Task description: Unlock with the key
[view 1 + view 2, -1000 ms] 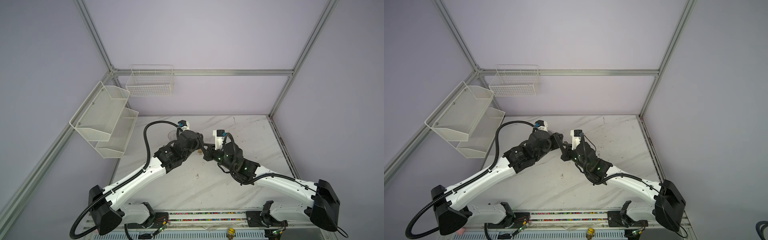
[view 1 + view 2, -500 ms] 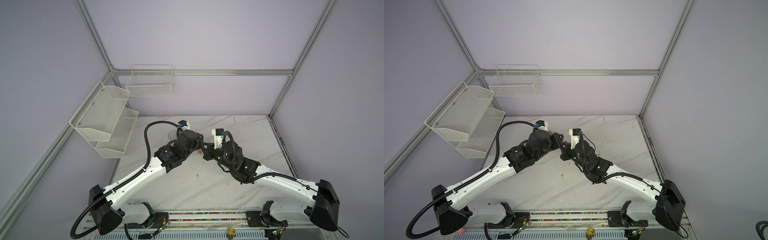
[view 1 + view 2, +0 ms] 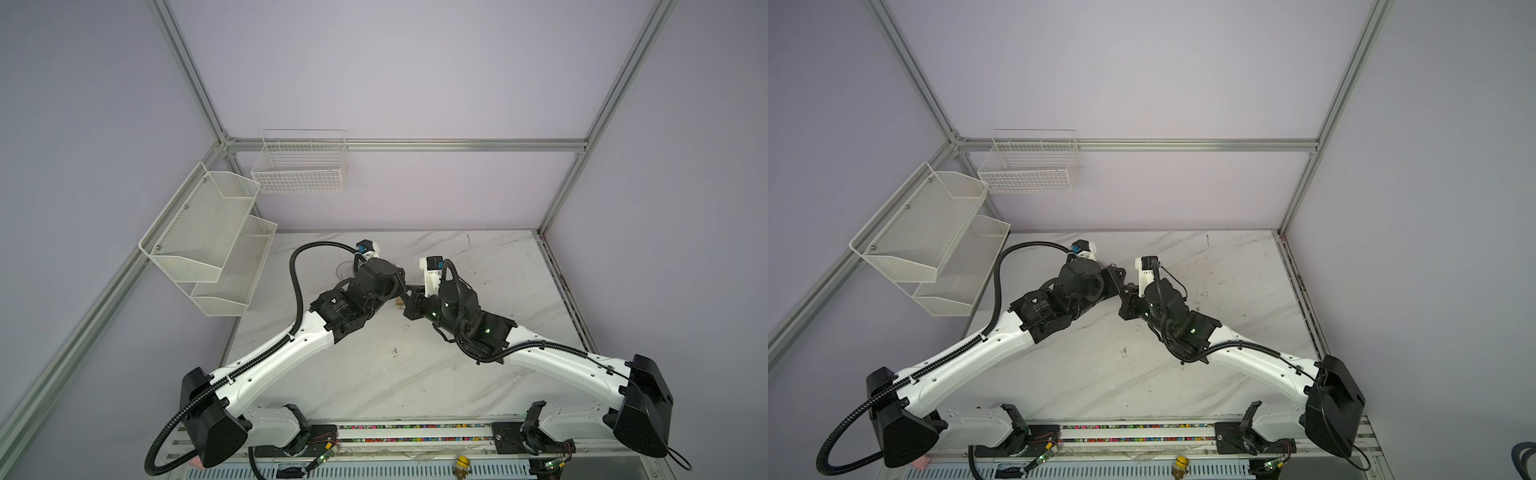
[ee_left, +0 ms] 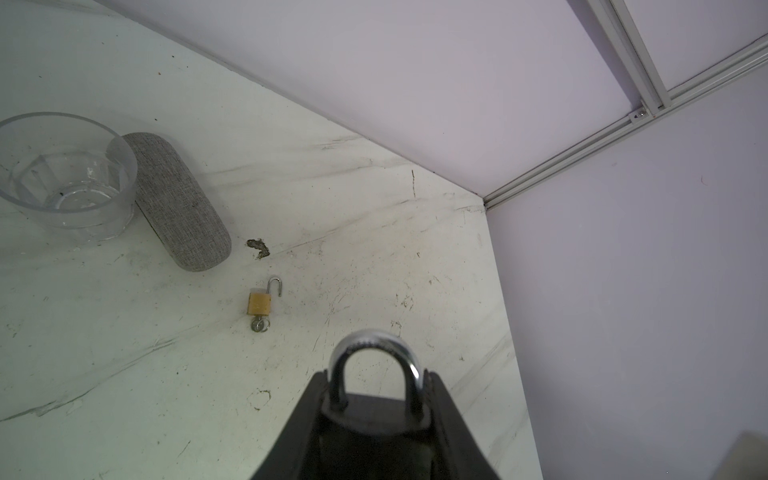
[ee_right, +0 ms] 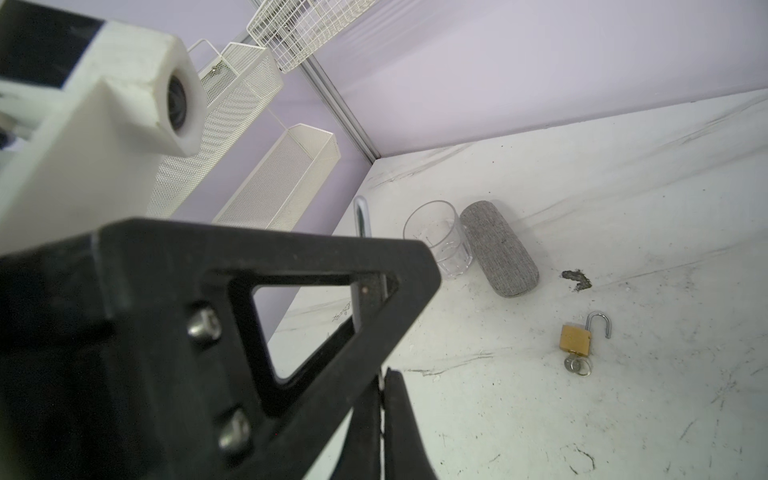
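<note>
My left gripper (image 4: 376,376) is shut on a black padlock (image 4: 374,411), one jaw against each side of its body. The silver shackle (image 4: 409,361) stands closed above the fingertips. My right gripper (image 5: 381,374) is shut, and I cannot tell whether anything thin is pinched between its fingers. It sits right beside the left gripper's finger (image 5: 249,299). In both top views the two grippers (image 3: 401,286) (image 3: 1127,297) meet above the middle of the table. A small brass padlock (image 4: 259,303) (image 5: 575,338) lies on the table with its shackle swung open. A ringed key (image 4: 259,325) (image 5: 577,365) sits in its base.
A clear glass (image 4: 66,174) (image 5: 438,237) stands against a grey fabric case (image 4: 183,199) (image 5: 498,247) beyond the brass padlock. White mesh shelves (image 3: 208,232) and a wire basket (image 3: 301,166) hang on the left and back walls. A dark smudge (image 4: 258,247) marks the marble.
The right wrist has edged a little towards the left gripper, so the two grippers now stand closer. The left arm has stayed almost in place, holding the black padlock.
</note>
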`<state>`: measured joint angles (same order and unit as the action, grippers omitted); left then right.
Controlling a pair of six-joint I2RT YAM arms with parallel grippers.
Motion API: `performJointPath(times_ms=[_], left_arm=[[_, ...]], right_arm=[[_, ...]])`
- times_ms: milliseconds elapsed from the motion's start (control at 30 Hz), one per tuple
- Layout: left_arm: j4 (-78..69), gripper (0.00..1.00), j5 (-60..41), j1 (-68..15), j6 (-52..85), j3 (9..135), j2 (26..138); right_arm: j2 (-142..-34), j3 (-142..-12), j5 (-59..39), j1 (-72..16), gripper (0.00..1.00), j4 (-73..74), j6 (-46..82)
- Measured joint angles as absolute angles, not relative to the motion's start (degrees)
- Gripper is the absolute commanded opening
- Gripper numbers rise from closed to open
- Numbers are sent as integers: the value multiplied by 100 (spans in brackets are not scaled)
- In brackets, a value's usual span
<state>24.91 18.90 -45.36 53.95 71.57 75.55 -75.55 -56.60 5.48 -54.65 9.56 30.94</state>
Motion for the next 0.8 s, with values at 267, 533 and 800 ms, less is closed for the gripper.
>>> performJointPath(times_ms=[267, 533, 800], left_arm=[[2467, 0, 1619, -4405, 5492, 7157, 7559], [2322, 0, 1479, -4390, 5653, 7157, 7491], [2322, 0, 1485, -4348, 5826, 7157, 7323]], right_arm=[[-7555, -5669, 620, -5468, 0, 919, 3004], [-7402, -5636, 611, -5465, 14, 956, 2915], [-6829, -5144, 355, -5465, 24, 1415, 2930]])
